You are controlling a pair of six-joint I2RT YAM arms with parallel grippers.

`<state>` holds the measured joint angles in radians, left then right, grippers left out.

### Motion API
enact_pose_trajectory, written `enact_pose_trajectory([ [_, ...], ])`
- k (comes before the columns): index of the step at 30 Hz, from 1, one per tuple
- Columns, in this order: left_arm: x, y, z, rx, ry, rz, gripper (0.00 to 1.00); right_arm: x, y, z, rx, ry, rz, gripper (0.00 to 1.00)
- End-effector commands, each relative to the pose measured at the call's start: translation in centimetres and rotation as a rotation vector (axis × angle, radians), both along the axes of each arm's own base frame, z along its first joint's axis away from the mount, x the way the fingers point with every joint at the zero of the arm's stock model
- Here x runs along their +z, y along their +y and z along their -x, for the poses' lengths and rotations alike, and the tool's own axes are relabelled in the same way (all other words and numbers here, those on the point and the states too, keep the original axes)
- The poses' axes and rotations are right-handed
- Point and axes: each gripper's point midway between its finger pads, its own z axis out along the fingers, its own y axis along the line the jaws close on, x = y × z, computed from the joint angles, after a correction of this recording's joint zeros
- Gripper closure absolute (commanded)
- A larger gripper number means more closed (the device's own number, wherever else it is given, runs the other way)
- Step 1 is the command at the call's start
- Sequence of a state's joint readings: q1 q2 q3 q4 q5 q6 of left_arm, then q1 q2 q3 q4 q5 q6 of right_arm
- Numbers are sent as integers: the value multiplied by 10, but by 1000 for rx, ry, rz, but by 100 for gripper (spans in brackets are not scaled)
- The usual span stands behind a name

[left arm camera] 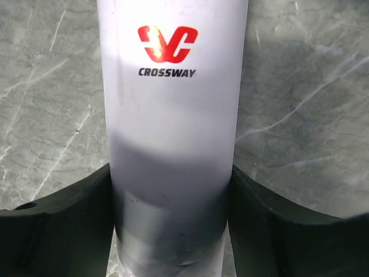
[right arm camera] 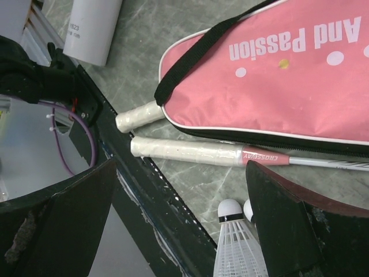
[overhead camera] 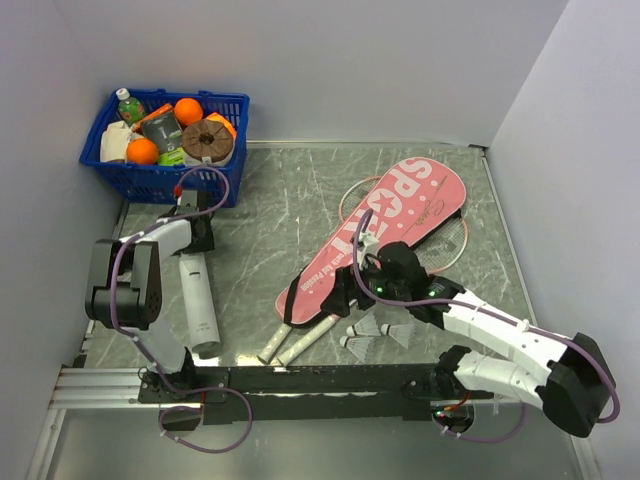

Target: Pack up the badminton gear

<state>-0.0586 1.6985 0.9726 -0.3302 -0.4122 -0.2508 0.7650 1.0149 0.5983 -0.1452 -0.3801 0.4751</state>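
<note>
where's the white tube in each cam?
Top external: white tube lies left of centre, under the left tool.
Left wrist: fills the centre, between the tool's fingers.
Right wrist: its end shows top left.
Shared landmark: grey marbled table.

pink bag (overhead camera: 385, 235) – over rackets (overhead camera: 305, 342) | shuttlecocks (overhead camera: 368, 328) beside | white tube (overhead camera: 198, 305) – lying left

We see a long pink fabric racket bag (overhead camera: 390, 230) with white lettering, white dots, white piping and a black strap. The white cylindrical tube (left arm camera: 173, 150) carries a red logo above black lettering. A whitish taped racket handle (right arm camera: 184, 151) ends in a pink collar. The white feather shuttlecock (right arm camera: 237, 248) wears a black band. Beyond our blue plastic basket (overhead camera: 150, 185), the grey-green marbled tabletop (overhead camera: 270, 200) shows pale veins.
</note>
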Motion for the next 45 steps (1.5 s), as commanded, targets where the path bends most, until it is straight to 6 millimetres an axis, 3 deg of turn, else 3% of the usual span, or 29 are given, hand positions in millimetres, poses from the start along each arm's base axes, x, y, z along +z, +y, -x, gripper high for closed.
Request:
enact_pose_trajectory([
  [1, 4, -3, 10, 1, 2, 26, 80, 12, 0, 2, -12, -38, -34, 0],
  [3, 7, -4, 15, 6, 6, 39, 88, 15, 0, 4, -13, -47, -39, 0],
  [4, 10, -7, 15, 3, 0, 52, 97, 15, 0, 4, -13, -46, -39, 0],
  [5, 18, -10, 16, 1, -24, 59, 99, 17, -1, 4, -14, -50, -40, 0],
  [9, 50, -24, 20, -31, -113, 71, 99, 20, -2, 5, -14, -56, -21, 0],
  [16, 129, -67, 31, -217, -347, 114, 99, 31, -15, -2, -48, -121, 43, 0],
  [20, 168, -94, 35, -358, -478, 184, 99, 40, -29, -11, -104, -166, 104, 0],
  [21, 175, -111, 37, -438, -493, 235, 99, 40, -35, -12, -114, -172, 133, 0],
  [23, 191, -126, 40, -569, -533, 234, 99, 56, -41, -19, -151, -219, 132, 0],
  [26, 196, -147, 43, -683, -509, 237, 99, 72, -56, -26, -192, -265, 180, 0],
  [32, 194, -210, 68, -996, -455, 239, 99, 106, -74, -29, -221, -336, 170, 0],
  [33, 192, -225, 78, -1061, -442, 228, 99, 113, -79, -30, -237, -349, 160, 0],
  [35, 183, -234, 88, -1097, -412, 207, 99, 125, -80, -28, -241, -360, 131, 0],
  [39, 180, -271, 125, -1245, -399, 245, 99, 145, -77, -23, -222, -376, 81, 0],
  [45, 171, -285, 154, -1328, -356, 217, 99, 167, -64, 0, -88, -407, -25, 2],
])
